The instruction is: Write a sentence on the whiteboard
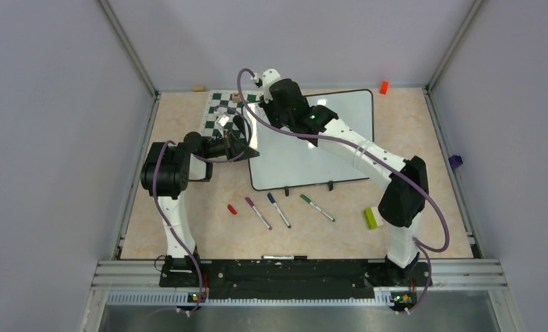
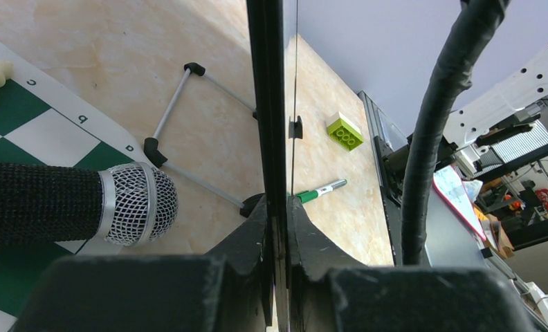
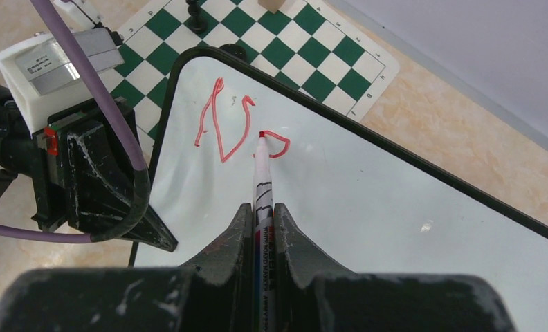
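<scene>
The whiteboard (image 1: 326, 149) stands tilted on the table; in the right wrist view the whiteboard (image 3: 396, 228) fills only the middle of the frame. My left gripper (image 1: 249, 151) is shut on its left edge, and the left wrist view shows the gripper (image 2: 278, 214) pinching the black frame (image 2: 270, 104). My right gripper (image 3: 261, 207) is shut on a red marker (image 3: 262, 173) whose tip touches the board. Of the sentence (image 3: 223, 128), a red "N" and part of a second letter show near the top left corner. In the top view the right gripper (image 1: 272, 106) hangs over that corner.
A green-and-white chessboard mat (image 1: 219, 114) lies behind the board's left end, and a microphone (image 2: 129, 204) lies on it. Purple (image 1: 259, 213), blue (image 1: 279, 209) and green (image 1: 317, 207) markers, a red cap (image 1: 232, 209) and a green block (image 1: 372, 217) lie in front.
</scene>
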`<control>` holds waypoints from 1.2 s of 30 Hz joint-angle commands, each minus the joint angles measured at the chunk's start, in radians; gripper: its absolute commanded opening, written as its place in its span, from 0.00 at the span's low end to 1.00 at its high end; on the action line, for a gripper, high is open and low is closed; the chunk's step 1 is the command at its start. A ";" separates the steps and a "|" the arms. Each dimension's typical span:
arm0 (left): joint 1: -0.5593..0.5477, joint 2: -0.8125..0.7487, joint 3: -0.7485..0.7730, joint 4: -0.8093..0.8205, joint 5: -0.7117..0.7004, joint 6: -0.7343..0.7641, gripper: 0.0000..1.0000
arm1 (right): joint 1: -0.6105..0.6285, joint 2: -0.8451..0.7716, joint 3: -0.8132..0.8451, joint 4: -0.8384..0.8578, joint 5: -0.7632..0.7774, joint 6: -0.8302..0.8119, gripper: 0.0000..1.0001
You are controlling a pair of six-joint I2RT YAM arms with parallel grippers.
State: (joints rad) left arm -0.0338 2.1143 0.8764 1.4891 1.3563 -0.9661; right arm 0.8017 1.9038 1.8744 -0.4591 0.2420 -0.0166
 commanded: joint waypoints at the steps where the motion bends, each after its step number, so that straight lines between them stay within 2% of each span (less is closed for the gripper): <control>1: 0.004 -0.024 -0.002 0.131 0.000 0.078 0.00 | -0.018 0.023 0.043 -0.036 -0.013 0.000 0.00; 21: 0.005 -0.023 -0.005 0.131 0.001 0.079 0.00 | -0.018 -0.015 -0.019 -0.093 0.005 0.010 0.00; 36: 0.004 -0.024 -0.005 0.131 0.000 0.081 0.00 | -0.018 -0.040 -0.037 -0.106 0.092 0.010 0.00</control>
State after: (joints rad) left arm -0.0338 2.1143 0.8749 1.4876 1.3525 -0.9661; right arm 0.8021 1.8915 1.8519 -0.5316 0.2325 -0.0067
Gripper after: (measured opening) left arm 0.112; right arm 0.093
